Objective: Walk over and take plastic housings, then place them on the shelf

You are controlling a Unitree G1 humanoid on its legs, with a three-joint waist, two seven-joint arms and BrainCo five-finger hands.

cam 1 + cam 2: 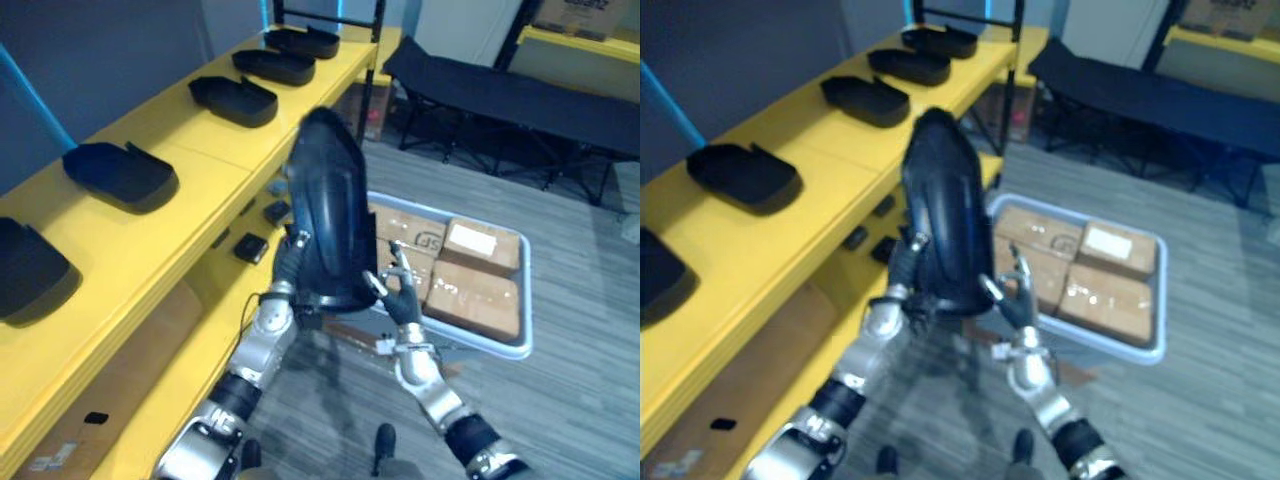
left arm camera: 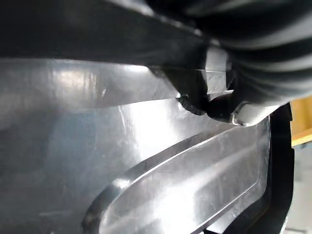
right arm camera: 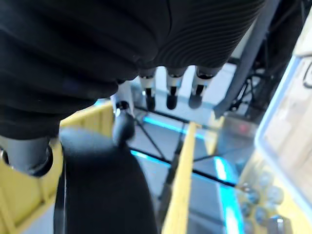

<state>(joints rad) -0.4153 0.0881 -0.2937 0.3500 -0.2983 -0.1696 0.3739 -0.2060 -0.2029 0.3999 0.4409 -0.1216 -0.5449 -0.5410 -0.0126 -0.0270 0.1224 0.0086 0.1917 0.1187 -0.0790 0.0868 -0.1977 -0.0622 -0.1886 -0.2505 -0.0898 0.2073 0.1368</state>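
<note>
While the large glossy black moulded-plastic housing (image 1: 330,210) stands on end at frame ctr, the left hand carries it, clear of shelf and floor. The left hand (image 1: 288,258) sits against the shell's lower left edge. Its fingers are closed on the shell. The right hand (image 1: 400,298) sits at the lower right edge, with fingers (image 3: 170,95) straight and off the shell and thumb (image 3: 123,127) touching the rim. That hand is spread and bracing, not clamping.

Ref. items:
- The long yellow board shelf (image 1: 200,200) runs from lower left to top ctr of frame.
- Matching black housings (image 1: 235,100) lie flat on it in a row w/ bare gaps between.
- The grey plastic tray (image 1: 500,345) w/ brown cardboard boxes (image 1: 475,290) is on the floor right of ctr, just beyond the right hand.

Handling (est.):
- **Weight and stiffness:** thin-walled shell, prob. light for its bulk. Stiff lengthwise but likely to flex at the rim.
- **Surface:** glossy, so expect low friction. A two-sided squeeze hold may slip.
- **Balance:** the tall upright pos. makes it top-heavy in the hold.
- **Recommended hold pts:** opposite rim edges, low to mid height, hooked over the lip, not on the smooth crown.
- **Fragility:** prob. tolerates light contact, but avoid knocking it on the shelf edge.
- **Placement:** lay it flat in a bare gap, like the others.
</note>
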